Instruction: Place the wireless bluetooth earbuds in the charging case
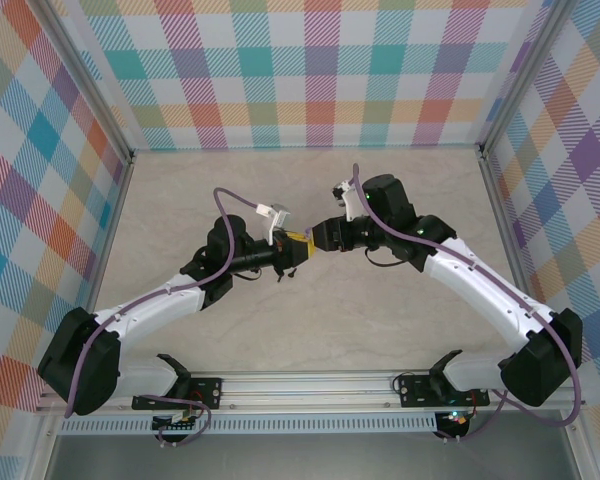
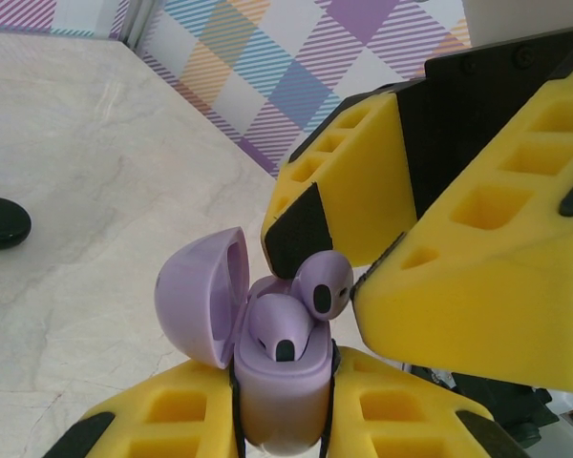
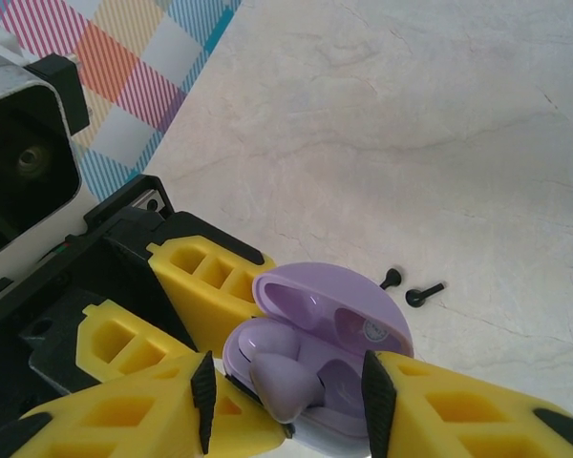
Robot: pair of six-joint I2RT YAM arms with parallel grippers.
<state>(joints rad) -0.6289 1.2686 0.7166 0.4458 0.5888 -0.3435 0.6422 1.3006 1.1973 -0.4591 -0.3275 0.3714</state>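
Note:
Above mid-table, my left gripper (image 1: 293,247) (image 2: 282,415) is shut on the body of a lavender charging case (image 2: 277,386) (image 3: 363,320) whose lid stands open. One lavender earbud (image 2: 279,332) (image 3: 265,336) sits in a socket of the case. My right gripper (image 1: 316,238) (image 3: 291,405) meets it from the other side, part open around a second lavender earbud (image 2: 323,283) (image 3: 291,379) at its fingertips. That earbud rests tilted on the case beside the free socket (image 3: 342,384). Two tiny black stemmed earbuds (image 3: 391,278) (image 3: 424,294) lie on the table beyond the case.
A black round disc (image 2: 2,221) lies on the marble tabletop (image 1: 310,185) to the left of the left gripper. Checked walls (image 1: 310,70) with metal corner posts close the table in on three sides.

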